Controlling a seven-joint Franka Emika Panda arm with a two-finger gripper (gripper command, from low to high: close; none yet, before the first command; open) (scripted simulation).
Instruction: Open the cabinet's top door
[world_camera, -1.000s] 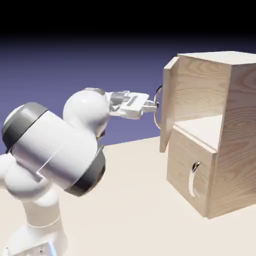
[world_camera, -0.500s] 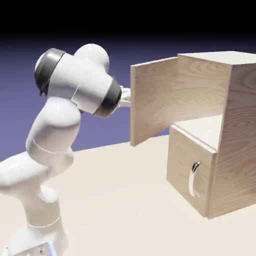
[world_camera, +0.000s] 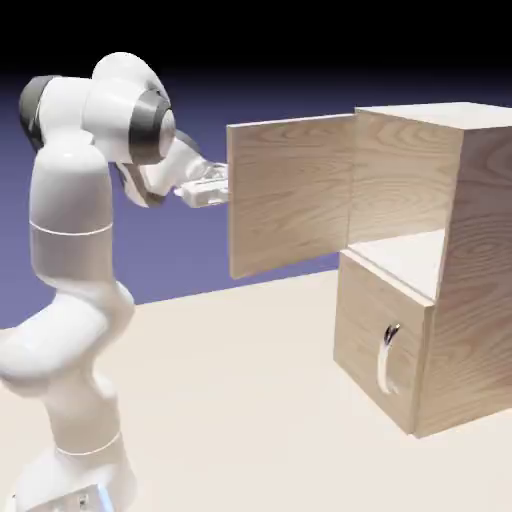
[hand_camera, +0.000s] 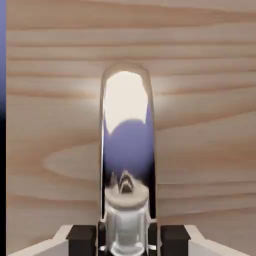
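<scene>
The light-wood cabinet (world_camera: 475, 260) stands at the exterior view's right. Its top door (world_camera: 290, 195) is swung wide open, and I see its inner face. My gripper (world_camera: 222, 189) reaches the door's far side at its free edge, where the door hides the handle. In the hand view the curved silver handle (hand_camera: 127, 150) runs upright against the door's wood (hand_camera: 210, 125). My gripper (hand_camera: 127, 239) is shut on the handle's lower part, and a dark finger pad (hand_camera: 83, 237) shows on each side of it.
The shorter lower panel (world_camera: 372, 330) is closed, with its small silver handle (world_camera: 386, 356) facing the table. The opened upper compartment (world_camera: 405, 250) shows a bare shelf. The arm's white base (world_camera: 75, 440) rises at the lower left of the beige table (world_camera: 250, 400).
The top door has swung from partly open to wide open toward the exterior view's left. The arm has drawn back and risen with the handle still held.
</scene>
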